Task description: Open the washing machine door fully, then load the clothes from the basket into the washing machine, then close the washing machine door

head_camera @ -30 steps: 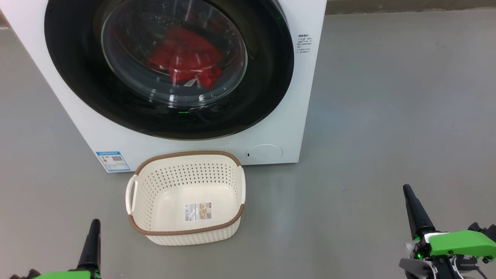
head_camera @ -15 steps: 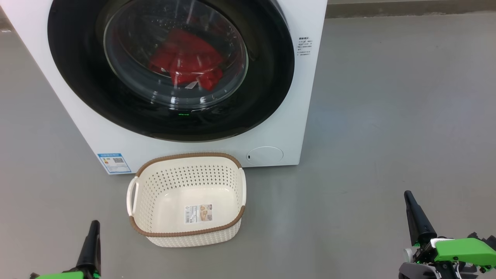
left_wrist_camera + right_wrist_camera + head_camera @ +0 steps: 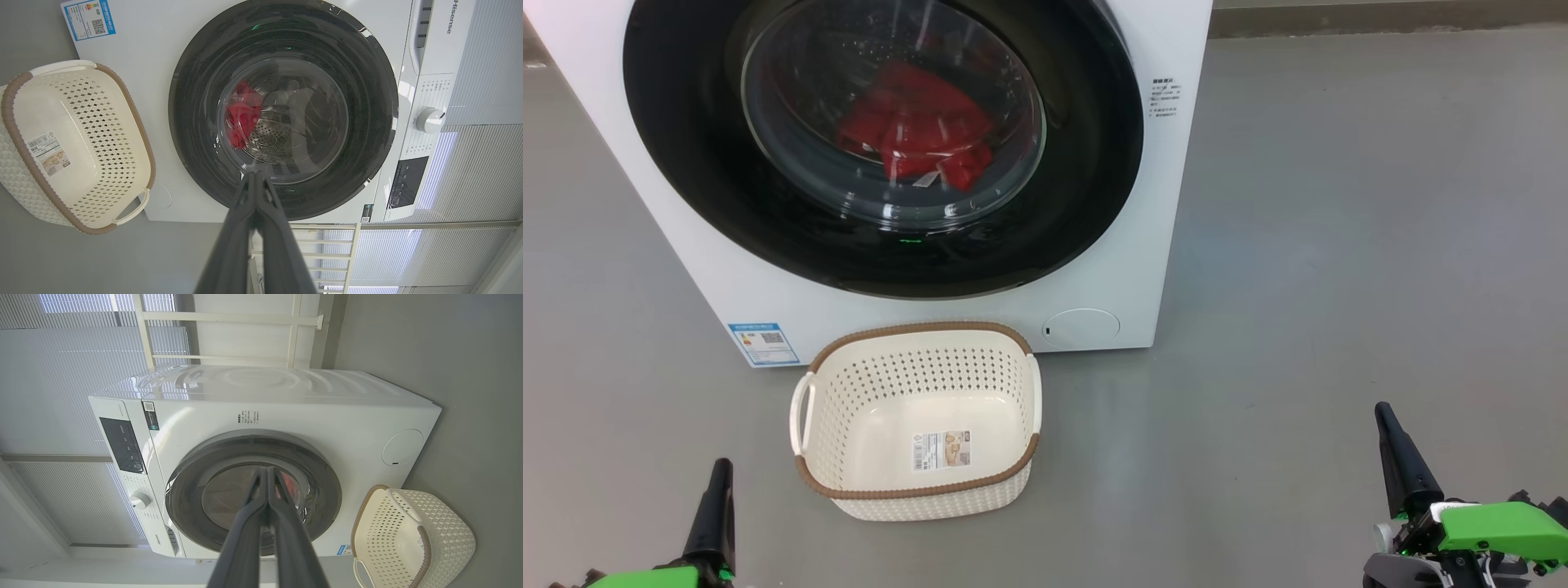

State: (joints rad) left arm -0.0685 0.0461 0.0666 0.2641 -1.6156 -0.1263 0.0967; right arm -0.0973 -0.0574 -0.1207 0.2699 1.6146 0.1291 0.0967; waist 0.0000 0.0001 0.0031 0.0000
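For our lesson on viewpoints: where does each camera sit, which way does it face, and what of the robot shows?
Head view: on the head, facing forward and down at the white boxy washing machine and cream perforated plastic basket; left hand and right hand at the bottom corners.
Left wrist view: on the left wrist, facing the round glossy black door along its shut fingers.
Right wrist view: on the right wrist, likewise.
Shared: all show machine and basket.
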